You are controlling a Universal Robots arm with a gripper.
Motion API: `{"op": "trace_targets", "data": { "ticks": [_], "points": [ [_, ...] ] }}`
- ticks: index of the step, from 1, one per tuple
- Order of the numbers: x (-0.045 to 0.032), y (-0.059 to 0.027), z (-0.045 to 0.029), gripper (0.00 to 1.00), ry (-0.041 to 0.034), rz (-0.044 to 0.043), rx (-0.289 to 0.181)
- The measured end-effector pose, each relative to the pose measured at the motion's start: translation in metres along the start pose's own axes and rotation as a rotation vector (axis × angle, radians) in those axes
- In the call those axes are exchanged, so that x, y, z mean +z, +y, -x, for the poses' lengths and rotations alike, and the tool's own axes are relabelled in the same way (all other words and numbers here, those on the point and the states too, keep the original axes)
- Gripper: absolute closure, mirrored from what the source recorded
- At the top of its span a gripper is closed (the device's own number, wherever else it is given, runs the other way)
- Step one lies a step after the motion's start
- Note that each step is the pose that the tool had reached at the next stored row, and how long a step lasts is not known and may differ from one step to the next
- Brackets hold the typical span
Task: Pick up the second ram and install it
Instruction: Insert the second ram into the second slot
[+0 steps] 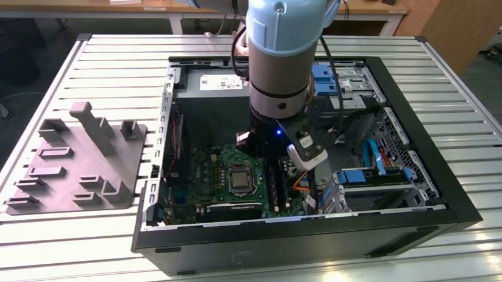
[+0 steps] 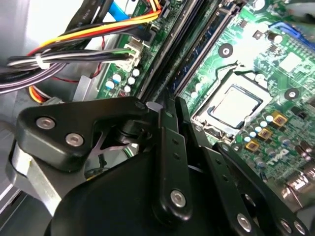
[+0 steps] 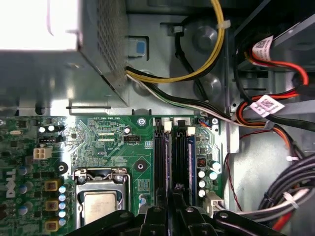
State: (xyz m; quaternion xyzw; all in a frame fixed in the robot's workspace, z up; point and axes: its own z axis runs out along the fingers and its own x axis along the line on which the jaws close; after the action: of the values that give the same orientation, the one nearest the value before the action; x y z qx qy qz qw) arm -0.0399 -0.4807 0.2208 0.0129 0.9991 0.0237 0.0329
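Note:
In the exterior view my gripper (image 1: pixel 271 154) reaches down into the open computer case, over the memory slots of the green motherboard (image 1: pixel 210 171). Both wrist views show its black fingers (image 2: pixel 165 109) (image 3: pixel 171 196) drawn close together right above the long black slots. A long, dark, narrow stick, the second ram (image 3: pixel 163 162) (image 2: pixel 172 54), runs edge-on from between the fingers along one slot. It lies level with the slot, and I cannot tell how deep it sits. A neighbouring slot (image 3: pixel 181 157) lies alongside it.
The processor socket (image 3: pixel 101 201) sits beside the slots. Bundled power cables (image 3: pixel 275 123) and the grey power-supply box (image 1: pixel 211 88) crowd the case's far side. Blue drive brackets (image 1: pixel 368 176) stand on the exterior view's right. A grey plastic fixture (image 1: pixel 79 164) with upright posts rests outside the case, on the exterior view's left.

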Motion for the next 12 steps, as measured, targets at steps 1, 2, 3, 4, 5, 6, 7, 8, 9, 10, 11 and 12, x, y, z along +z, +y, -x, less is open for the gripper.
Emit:
{"op": "trace_targets", "data": {
  "ticks": [1, 2, 3, 4, 5, 6, 7, 8, 9, 10, 11, 12],
  "points": [
    [-0.0028, 0.0001, 0.0002, 0.82, 0.0001, -0.0003, 0.000],
    [-0.0053, 0.0002, 0.0003, 0.82, 0.0001, -0.0003, 0.000],
    [-0.0076, 0.0003, 0.0005, 0.82, 0.0001, -0.0003, 0.000],
    [-0.0096, 0.0004, 0.0006, 0.82, 0.0001, -0.0002, 0.000],
    [-0.0117, 0.0005, 0.0008, 0.82, 0.0001, -0.0002, 0.000],
    [-0.0138, 0.0006, 0.0009, 0.82, 0.0001, -0.0003, 0.000],
    [-0.0154, 0.0007, 0.0010, 0.82, 0.0001, -0.0003, 0.000],
    [-0.0162, 0.0007, 0.0011, 0.82, 0.0002, -0.0003, 0.000],
    [-0.0162, 0.0008, 0.0011, 0.82, 0.0000, -0.0001, 0.000],
    [-0.0162, 0.0008, 0.0011, 0.82, 0.0001, -0.0001, 0.000],
    [-0.0162, 0.0008, 0.0011, 0.82, 0.0001, -0.0001, 0.000],
    [-0.0162, 0.0008, 0.0011, 0.82, 0.0001, -0.0001, 0.000]
  ]
}}
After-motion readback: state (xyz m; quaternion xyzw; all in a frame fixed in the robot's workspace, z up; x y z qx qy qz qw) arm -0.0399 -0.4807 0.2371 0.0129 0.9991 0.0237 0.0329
